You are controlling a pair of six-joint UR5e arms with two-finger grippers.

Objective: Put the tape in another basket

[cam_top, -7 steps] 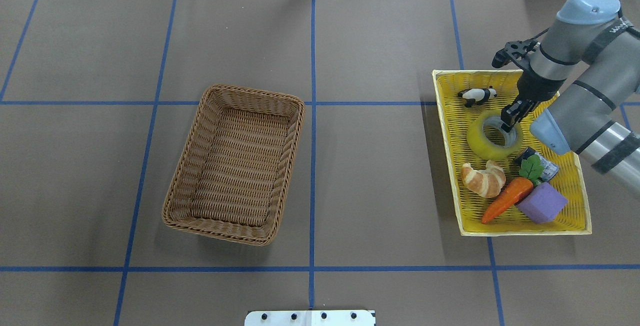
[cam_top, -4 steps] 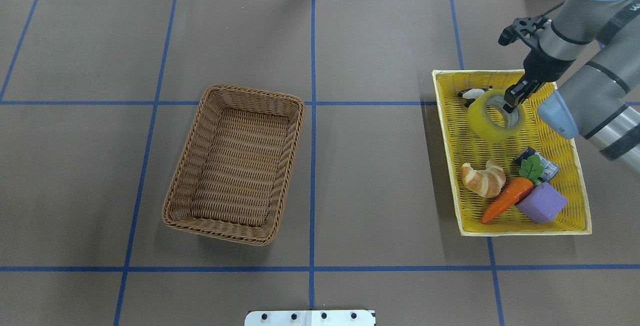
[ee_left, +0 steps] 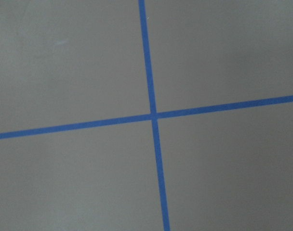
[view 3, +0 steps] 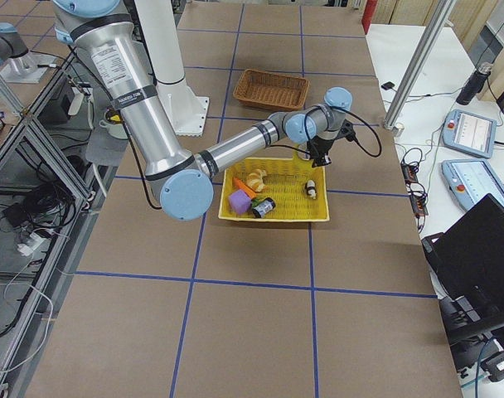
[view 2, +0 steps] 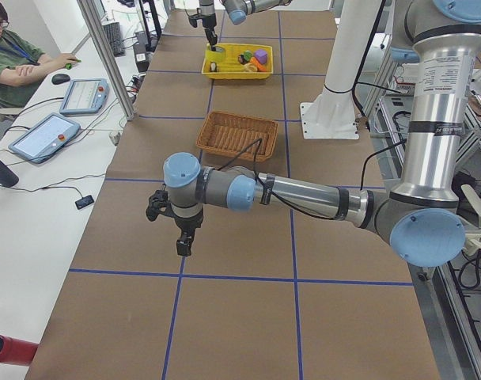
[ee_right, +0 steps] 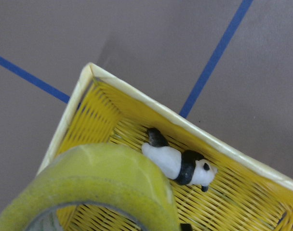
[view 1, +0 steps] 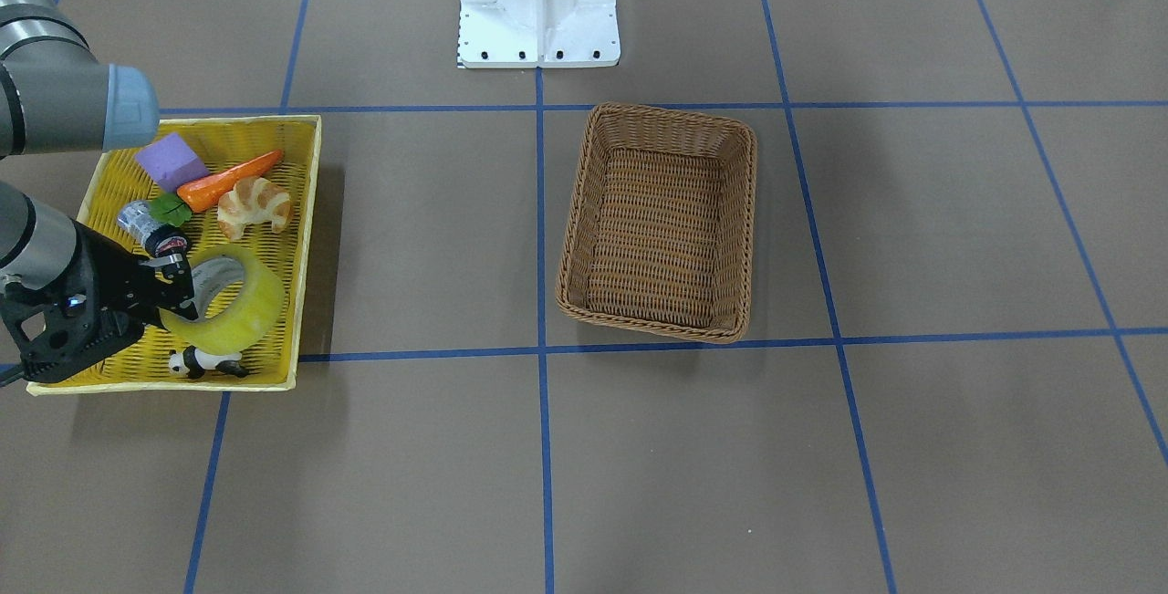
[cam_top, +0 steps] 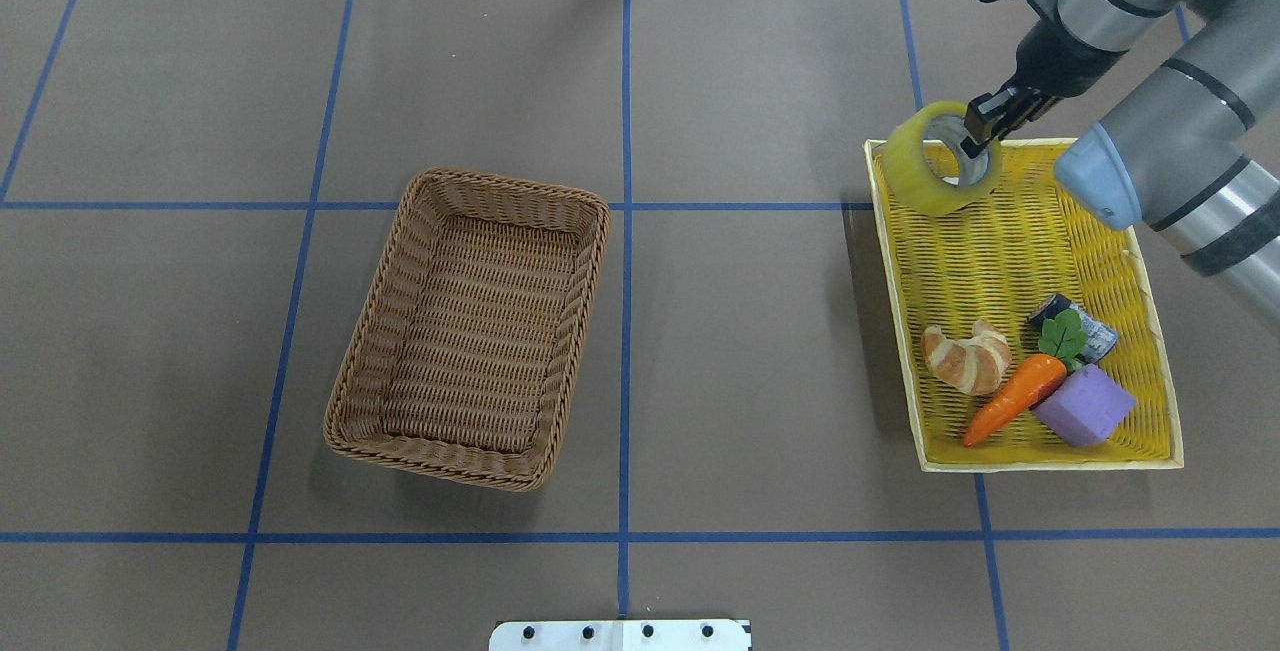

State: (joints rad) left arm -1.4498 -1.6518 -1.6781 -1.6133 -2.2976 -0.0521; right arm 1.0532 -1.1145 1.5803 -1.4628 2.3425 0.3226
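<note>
The yellow tape roll [cam_top: 925, 171] hangs in my right gripper [cam_top: 975, 128], lifted above the far left corner of the yellow tray [cam_top: 1050, 461]. The gripper is shut on the roll's wall, one finger inside the core. It also shows in the front view [view 1: 233, 307] and fills the bottom of the right wrist view [ee_right: 98, 178]. The brown wicker basket [cam_top: 505, 193] stands empty at the table's middle left, well apart from the tape. My left gripper [view 2: 181, 245] shows only in the exterior left view, over bare table; I cannot tell whether it is open.
The yellow tray holds a panda figure [ee_right: 178, 163] right under the tape, a croissant [cam_top: 965, 359], a carrot [cam_top: 1010, 396], a purple block [cam_top: 1085, 404] and a small silver cylinder [cam_top: 1075, 321]. Blue tape lines cross the brown table.
My right gripper has risen with the tape and carried it from the tray's middle toward the tray's far left corner. The panda is now hidden under it in the overhead view.
</note>
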